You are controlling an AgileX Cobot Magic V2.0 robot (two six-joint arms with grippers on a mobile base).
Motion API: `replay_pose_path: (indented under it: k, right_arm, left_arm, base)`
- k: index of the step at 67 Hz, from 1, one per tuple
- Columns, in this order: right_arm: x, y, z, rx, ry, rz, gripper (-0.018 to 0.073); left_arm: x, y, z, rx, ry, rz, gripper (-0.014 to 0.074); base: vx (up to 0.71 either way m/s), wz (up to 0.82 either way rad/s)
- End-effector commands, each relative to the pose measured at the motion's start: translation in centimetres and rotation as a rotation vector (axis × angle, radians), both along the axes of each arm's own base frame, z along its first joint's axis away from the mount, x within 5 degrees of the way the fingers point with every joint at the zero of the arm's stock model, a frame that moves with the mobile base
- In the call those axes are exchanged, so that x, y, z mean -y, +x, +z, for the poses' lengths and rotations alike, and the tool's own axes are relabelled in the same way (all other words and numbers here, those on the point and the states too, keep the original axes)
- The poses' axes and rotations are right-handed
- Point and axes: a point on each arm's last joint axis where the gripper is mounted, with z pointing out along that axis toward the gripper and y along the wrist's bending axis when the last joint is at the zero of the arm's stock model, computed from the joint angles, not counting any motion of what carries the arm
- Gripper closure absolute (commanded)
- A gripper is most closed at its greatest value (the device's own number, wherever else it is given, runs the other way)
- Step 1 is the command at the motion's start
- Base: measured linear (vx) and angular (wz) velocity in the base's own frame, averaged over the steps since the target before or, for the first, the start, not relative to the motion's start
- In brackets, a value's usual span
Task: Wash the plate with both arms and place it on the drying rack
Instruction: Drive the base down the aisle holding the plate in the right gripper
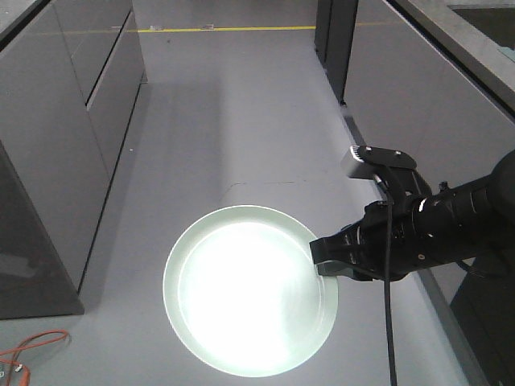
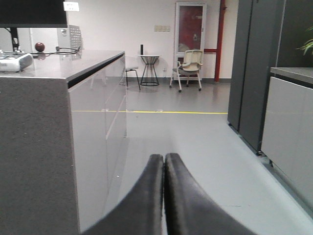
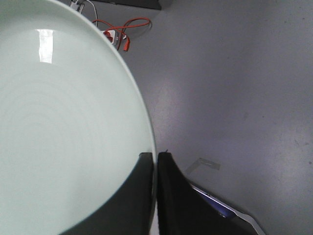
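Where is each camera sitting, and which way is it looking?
Front view: up high, looking down at the floor; shows the right gripper holding the plate by its rim.
Left wrist view: behind the left gripper, looking level past a counter; the gripper shows shut and empty.
Right wrist view: behind the right gripper, looking down; it shows clamped on the plate's rim.
Front and right wrist views share plate and right gripper.

We see the right gripper (image 1: pixel 323 259) clamped on the right rim of the plate (image 1: pixel 241 297), which it holds face up above the grey floor (image 1: pixel 241 121). An orange cable (image 1: pixel 32 344) lies at lower left, beside a grey cabinet (image 1: pixel 72 137).
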Motion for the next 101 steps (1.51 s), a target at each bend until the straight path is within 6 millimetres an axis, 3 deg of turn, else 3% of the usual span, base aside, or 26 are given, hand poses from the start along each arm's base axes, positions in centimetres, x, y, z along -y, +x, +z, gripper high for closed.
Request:
replay_pose_path:
  k: [1, 101]
  right_arm:
    - [-0.02, 0.06, 1.96, 0.075, 0.046, -0.019, 0.0561]
    - [-0.02, 0.05, 1.96, 0.075, 0.045, -0.017, 0.0561]
  left_arm:
    - [-0.04, -0.34, 1.66, 0.112, 0.002, 0.007, 0.0603]
    - [-0.04, -0.34, 1.66, 0.112, 0.002, 0.007, 0.0603]
  base:
    - [0.02, 0.19]
    - [0.13, 0.09]
